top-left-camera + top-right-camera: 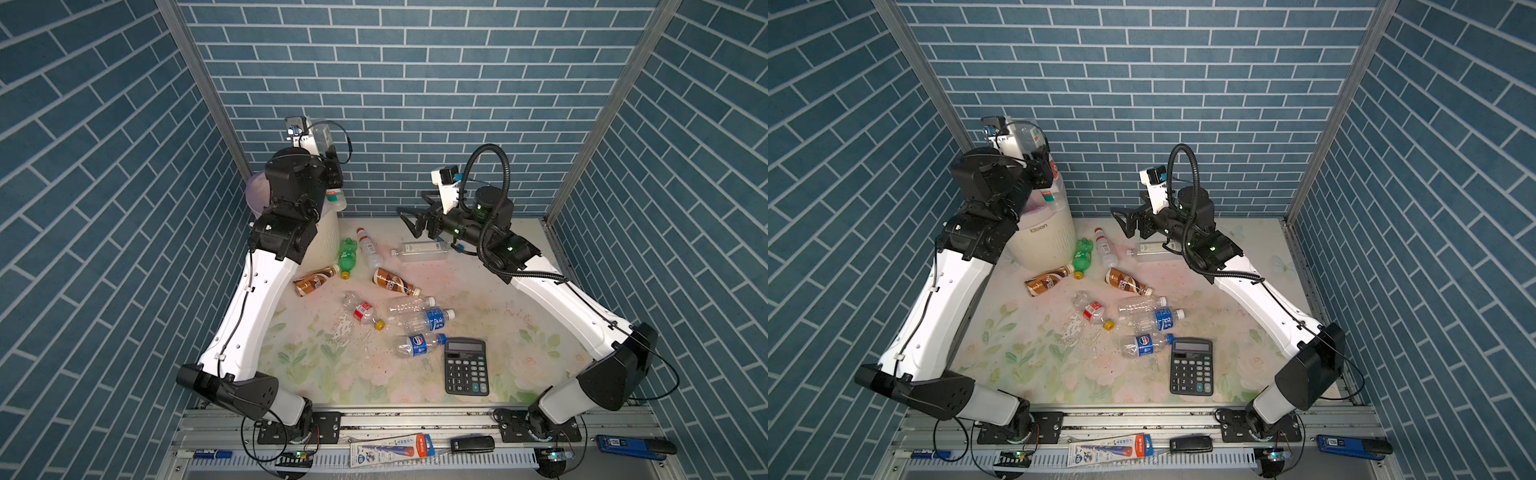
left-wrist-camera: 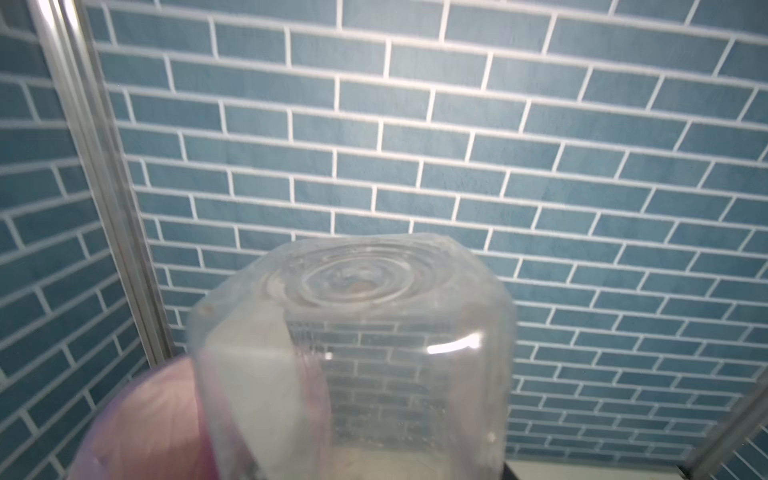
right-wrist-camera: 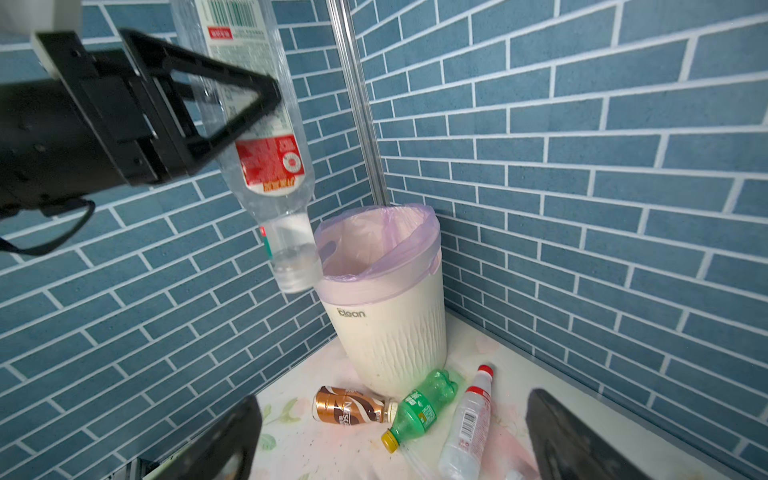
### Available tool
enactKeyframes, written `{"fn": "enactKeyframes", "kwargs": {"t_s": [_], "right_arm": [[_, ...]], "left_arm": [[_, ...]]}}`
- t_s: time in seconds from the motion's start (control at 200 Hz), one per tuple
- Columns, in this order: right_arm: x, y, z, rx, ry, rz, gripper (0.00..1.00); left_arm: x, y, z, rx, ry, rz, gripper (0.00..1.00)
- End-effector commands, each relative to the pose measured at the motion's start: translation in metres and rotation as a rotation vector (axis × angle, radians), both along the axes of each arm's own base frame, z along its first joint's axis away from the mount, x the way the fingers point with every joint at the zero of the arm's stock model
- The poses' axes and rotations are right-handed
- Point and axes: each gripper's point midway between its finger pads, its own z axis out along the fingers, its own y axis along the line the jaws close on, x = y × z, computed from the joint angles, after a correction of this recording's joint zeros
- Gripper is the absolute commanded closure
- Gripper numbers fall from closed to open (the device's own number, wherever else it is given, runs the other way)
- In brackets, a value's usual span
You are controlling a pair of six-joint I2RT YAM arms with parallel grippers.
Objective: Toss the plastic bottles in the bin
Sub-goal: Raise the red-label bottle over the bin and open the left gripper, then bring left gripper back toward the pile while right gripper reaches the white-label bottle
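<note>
Right wrist: left jaws grip bottle (image 3: 270, 166), right jaws gape empty; floral table (image 3: 324, 453), brickwork (image 3: 582, 208).

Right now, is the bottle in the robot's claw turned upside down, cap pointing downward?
Yes: the left gripper holds the clear red-labelled bottle with its cap lowest, close to the rim of the bin.

Black calculator (image 1: 466, 366) on floral table mat (image 1: 316, 374), blue brick-pattern walls (image 1: 415, 83), aluminium front rail (image 1: 415, 420)

My left arm (image 1: 286, 187) covers most of the bin (image 1: 328, 232) in both top views. The bottle (image 3: 266, 166) I hold runs off the right wrist view's edge and is blurred in the left.
</note>
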Motion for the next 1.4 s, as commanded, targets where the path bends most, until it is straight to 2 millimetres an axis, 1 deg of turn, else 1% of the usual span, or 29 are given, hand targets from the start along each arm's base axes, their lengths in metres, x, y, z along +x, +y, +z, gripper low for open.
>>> {"fn": "enactKeyframes", "kwargs": {"t_s": [0.0,0.08,0.13,0.195,0.24,0.295,0.34,0.39,0.415,0.425,0.45,0.47,0.475,0.48,0.485,0.5,0.54,0.665,0.72,0.82,0.945,1.06,1.14,1.245,1.325,1.395], "right_arm": [[-0.005,0.004,0.024,0.017,-0.061,0.029,0.01],[-0.001,0.004,0.022,-0.001,-0.064,0.012,0.01],[0.001,0.004,0.02,-0.011,-0.063,0.007,0.01],[0.003,0.006,0.017,-0.022,-0.057,0.008,0.01],[0.005,0.008,0.014,-0.029,-0.05,0.01,0.01],[0.008,0.01,0.011,-0.04,-0.039,0.009,0.01],[0.01,0.012,0.008,-0.047,-0.029,0.011,0.01],[0.01,0.014,0.006,-0.053,-0.018,0.018,0.01],[0.01,0.014,0.006,-0.054,-0.014,0.021,0.01],[0.01,0.014,0.005,-0.055,-0.011,0.021,0.01],[0.011,0.015,0.003,-0.059,-0.004,0.023,0.01],[0.01,0.015,0.003,-0.061,-0.001,0.024,0.01],[0.01,0.015,0.003,-0.061,0.0,0.024,0.01],[0.01,0.015,0.003,-0.061,0.001,0.025,0.01],[0.01,0.015,0.002,-0.062,0.002,0.025,0.01],[0.01,0.015,0.002,-0.063,0.004,0.026,0.01],[0.009,0.015,0.0,-0.068,0.011,0.03,0.01],[0.008,0.014,-0.005,-0.073,0.025,0.029,0.01],[0.008,0.014,-0.007,-0.073,0.032,0.028,0.01],[0.01,0.013,-0.01,-0.072,0.042,0.015,0.01],[0.013,0.01,-0.015,-0.077,0.054,-0.007,0.01],[0.016,0.006,-0.018,-0.086,0.061,-0.04,0.01],[0.021,-0.004,-0.019,-0.09,0.071,-0.075,0.01],[0.024,-0.016,-0.024,-0.096,0.088,-0.108,0.01],[0.027,-0.028,-0.029,-0.108,0.103,-0.143,0.01],[0.029,-0.04,-0.032,-0.113,0.117,-0.179,0.01]], "left_arm": [[-0.017,0.019,0.054,0.095,-0.154,0.082,0.45],[-0.02,0.034,0.072,0.102,-0.202,0.131,0.46],[-0.015,0.042,0.075,0.099,-0.208,0.149,0.46],[-0.004,0.052,0.072,0.084,-0.201,0.161,0.46],[0.008,0.059,0.062,0.063,-0.179,0.158,0.46],[0.034,0.069,0.037,0.038,-0.125,0.157,0.46],[0.057,0.084,0.012,0.012,-0.065,0.181,0.46],[0.088,0.104,-0.025,-0.035,0.036,0.208,0.45],[0.101,0.115,-0.044,-0.067,0.095,0.231,0.43],[0.103,0.12,-0.049,-0.082,0.115,0.243,0.39],[0.113,0.131,-0.069,-0.113,0.181,0.275,0.27],[0.116,0.139,-0.079,-0.136,0.223,0.303,0.12],[0.117,0.141,-0.082,-0.138,0.234,0.308,0.1],[0.118,0.142,-0.085,-0.143,0.244,0.313,0.06],[0.119,0.143,-0.087,-0.145,0.253,0.316,0.03],[0.121,0.146,-0.091,-0.15,0.268,0.319,0.01],[0.124,0.145,-0.098,-0.144,0.305,0.311,0.01],[0.123,0.127,-0.093,-0.163,0.272,0.217,0.01],[0.114,0.121,-0.083,-0.165,0.232,0.197,0.01],[0.106,0.108,-0.082,-0.167,0.218,0.16,0.01],[0.096,0.081,-0.08,-0.148,0.235,0.107,0.01],[0.086,0.046,-0.08,-0.135,0.239,0.026,0.01],[0.079,0.016,-0.085,-0.143,0.245,-0.06,0.01],[0.073,-0.028,-0.098,-0.149,0.276,-0.191,0.01],[0.065,-0.055,-0.109,-0.145,0.305,-0.247,0.01],[0.06,-0.075,-0.124,-0.164,0.334,-0.286,0.01]]}}
